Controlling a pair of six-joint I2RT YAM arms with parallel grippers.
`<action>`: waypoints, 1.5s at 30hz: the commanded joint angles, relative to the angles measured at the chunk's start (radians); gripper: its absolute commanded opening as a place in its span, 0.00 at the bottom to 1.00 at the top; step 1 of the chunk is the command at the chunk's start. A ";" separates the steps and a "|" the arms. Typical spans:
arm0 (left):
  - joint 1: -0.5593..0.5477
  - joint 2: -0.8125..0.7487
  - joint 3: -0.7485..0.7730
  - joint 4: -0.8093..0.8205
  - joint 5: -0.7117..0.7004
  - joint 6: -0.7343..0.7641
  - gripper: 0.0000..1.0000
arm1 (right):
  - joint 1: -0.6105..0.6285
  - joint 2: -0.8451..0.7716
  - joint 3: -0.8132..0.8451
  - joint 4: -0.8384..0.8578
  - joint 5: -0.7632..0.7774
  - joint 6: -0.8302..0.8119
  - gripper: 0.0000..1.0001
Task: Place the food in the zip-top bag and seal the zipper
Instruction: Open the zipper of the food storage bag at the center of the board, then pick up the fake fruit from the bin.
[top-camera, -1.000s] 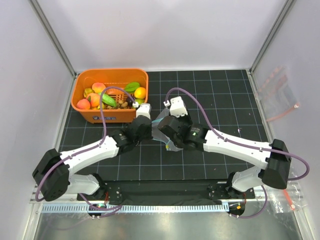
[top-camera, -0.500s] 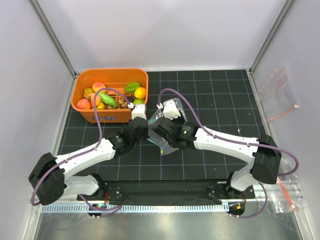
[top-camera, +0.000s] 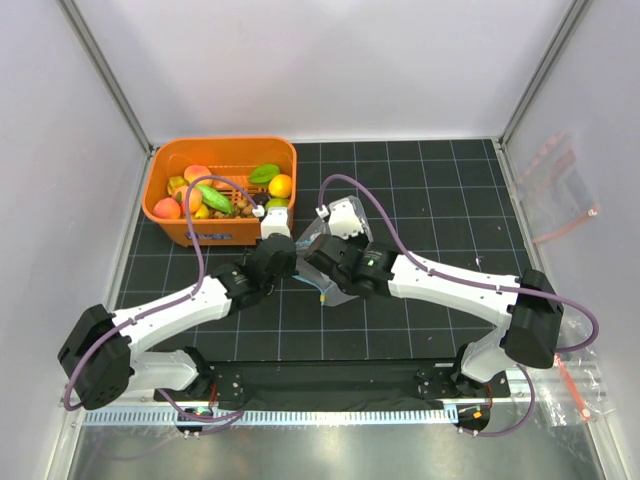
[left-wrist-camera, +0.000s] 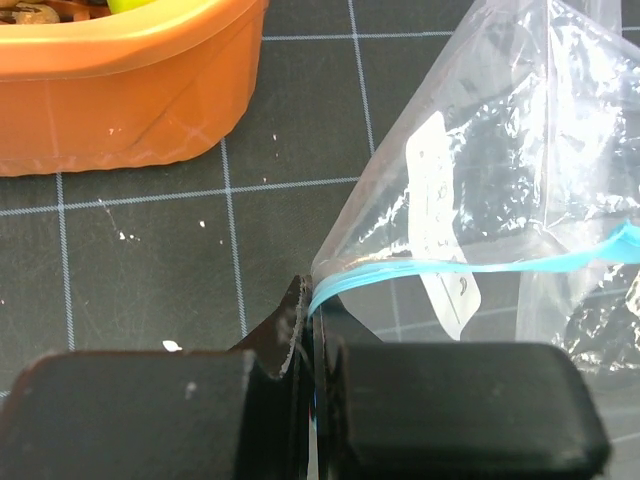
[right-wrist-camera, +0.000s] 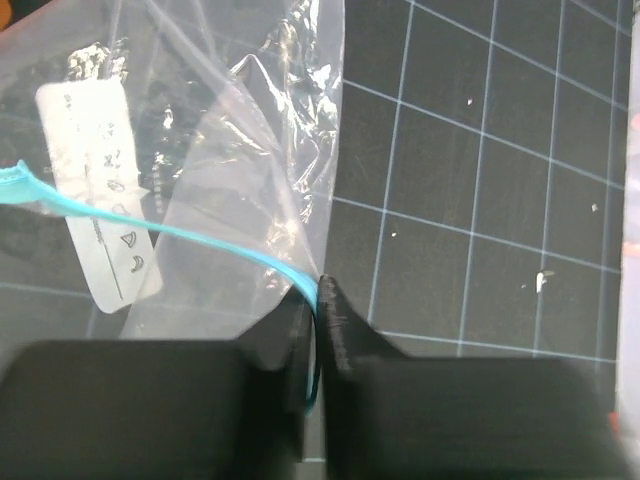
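The clear zip-top bag (top-camera: 326, 272) hangs between my two grippers just right of the orange basket. Its teal zipper (left-wrist-camera: 470, 265) runs across the mouth, and a white label (left-wrist-camera: 440, 215) shows on the side. My left gripper (top-camera: 292, 252) is shut on one end of the zipper strip (left-wrist-camera: 318, 298). My right gripper (top-camera: 322, 252) is shut on the other end (right-wrist-camera: 318, 295). The zipper (right-wrist-camera: 190, 235) sags between them. The bag looks empty. The food (top-camera: 215, 192), peaches, green pieces, a lemon and brown balls, lies in the basket.
The orange slotted basket (top-camera: 225, 143) stands at the back left; its wall (left-wrist-camera: 120, 100) is close to my left gripper. A second clear bag with a pink-red strip (top-camera: 560, 195) lies at the far right. Another bag (top-camera: 585, 385) lies at the near right corner.
My right gripper has moved left toward the left gripper, and the left has shifted slightly left. The bag's mouth has slackened between them. The left stays shut on the zipper, and the right has just closed on it.
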 joint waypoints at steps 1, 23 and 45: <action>0.007 -0.006 0.013 0.009 -0.025 -0.012 0.00 | -0.002 -0.027 0.033 0.006 -0.012 0.006 0.05; 0.006 0.034 0.030 0.091 0.248 0.060 0.40 | 0.012 0.015 0.093 -0.104 0.204 0.010 0.01; 0.026 -0.319 0.096 -0.050 -0.071 0.070 1.00 | -0.111 -0.090 -0.014 0.053 -0.071 -0.036 0.01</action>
